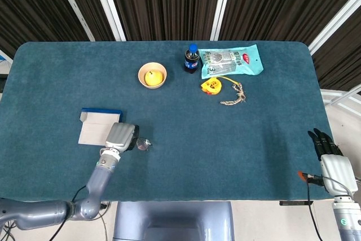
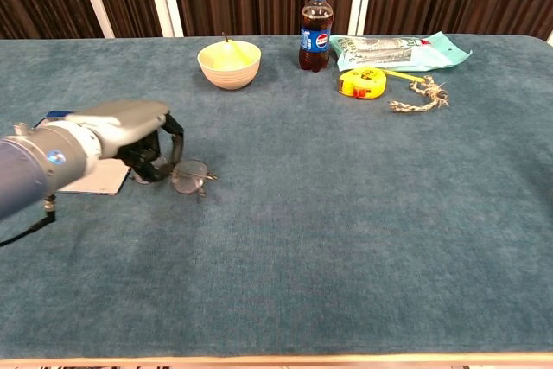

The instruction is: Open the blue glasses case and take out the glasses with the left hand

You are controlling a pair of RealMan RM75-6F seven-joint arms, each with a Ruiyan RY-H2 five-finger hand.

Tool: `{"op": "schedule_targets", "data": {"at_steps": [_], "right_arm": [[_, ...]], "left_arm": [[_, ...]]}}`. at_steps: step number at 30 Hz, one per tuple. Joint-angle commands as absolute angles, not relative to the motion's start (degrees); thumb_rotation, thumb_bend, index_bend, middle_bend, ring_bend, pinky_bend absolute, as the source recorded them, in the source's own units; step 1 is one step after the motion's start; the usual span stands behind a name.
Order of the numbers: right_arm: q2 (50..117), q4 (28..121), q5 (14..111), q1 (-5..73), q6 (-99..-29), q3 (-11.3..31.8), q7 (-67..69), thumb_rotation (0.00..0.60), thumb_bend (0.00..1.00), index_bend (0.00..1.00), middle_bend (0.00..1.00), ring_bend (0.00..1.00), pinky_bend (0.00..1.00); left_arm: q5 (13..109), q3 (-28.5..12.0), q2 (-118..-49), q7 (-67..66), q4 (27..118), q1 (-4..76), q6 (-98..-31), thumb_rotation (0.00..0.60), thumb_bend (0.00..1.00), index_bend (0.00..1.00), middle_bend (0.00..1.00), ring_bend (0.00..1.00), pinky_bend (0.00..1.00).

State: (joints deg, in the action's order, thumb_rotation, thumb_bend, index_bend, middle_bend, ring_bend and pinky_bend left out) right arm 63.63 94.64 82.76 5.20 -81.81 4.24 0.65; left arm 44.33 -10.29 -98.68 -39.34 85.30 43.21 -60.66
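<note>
The blue glasses case lies open on the table's left side, its pale inner face up; in the chest view the case is mostly hidden behind my arm. My left hand is to the right of the case and holds the thin-framed glasses in its curled fingers. The lenses stick out to the right, just above the cloth. My right hand rests off the table's right front corner, fingers straight and together, holding nothing.
At the back stand a cream bowl with a yellow fruit, a cola bottle, a teal snack bag, a yellow tape measure and a bit of rope. The teal table cloth spreads across the middle and right.
</note>
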Motion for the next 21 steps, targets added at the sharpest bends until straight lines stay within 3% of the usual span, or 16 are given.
{"op": "schedule_targets", "data": {"at_steps": [1,5,8,12,14,16,18,21], "right_arm": [[63.6,94.6,82.8,5.2,-81.9,4.2,0.7,0.600,0.20,0.00,0.00,0.00,0.20],[63.6,94.6,82.9,5.1,-82.0,4.2,0.7,0.600,0.20,0.00,0.00,0.00,0.20],[63.6,94.5,83.0,5.1,-82.0,4.2,0.6,0.600,0.20,0.00,0.00,0.00,0.20],[63.6,94.5,83.3,5.1,-82.2,4.1,0.6,0.600,0.20,0.00,0.00,0.00,0.20],[63.6,94.4,83.6,5.1,-82.4,4.1,0.7,0.600,0.20,0.00,0.00,0.00,0.20],[63.5,94.3,83.8,5.0,-82.3,3.9,1.1,0.600,0.18,0.00,0.00,0.00,0.20],[63.3,94.2,83.9,4.9,-82.5,3.9,1.3,0.600,0.16,0.00,0.00,0.00,0.20],[63.4,94.0,85.0,4.8,-83.4,3.8,2.1,0.600,0.16,0.00,0.00,0.00,0.20]], "left_arm": [[44.0,-10.1,-99.6,-39.8,84.6,43.5,-61.2,0.600,0.32,0.44,1.00,0.92,1.00],[45.7,-9.5,-98.7,-39.2,85.7,42.9,-62.6,0.600,0.24,0.34,1.00,0.90,1.00],[49.2,-8.7,-96.2,-37.0,88.8,41.2,-65.0,0.600,0.24,0.27,0.91,0.81,0.92],[56.2,-6.0,-91.1,-34.2,93.5,37.7,-69.8,0.600,0.23,0.11,0.55,0.54,0.65],[61.5,-3.3,-87.4,-32.4,95.9,35.1,-73.6,0.600,0.23,0.07,0.37,0.41,0.50],[66.9,-0.2,-83.1,-29.7,97.8,31.6,-78.0,0.600,0.22,0.04,0.13,0.22,0.31],[71.3,2.5,-79.5,-26.1,98.9,28.4,-81.5,0.600,0.21,0.02,0.03,0.10,0.20],[75.8,5.7,-75.2,-23.0,98.2,23.9,-86.5,0.600,0.15,0.00,0.00,0.02,0.09]]}}
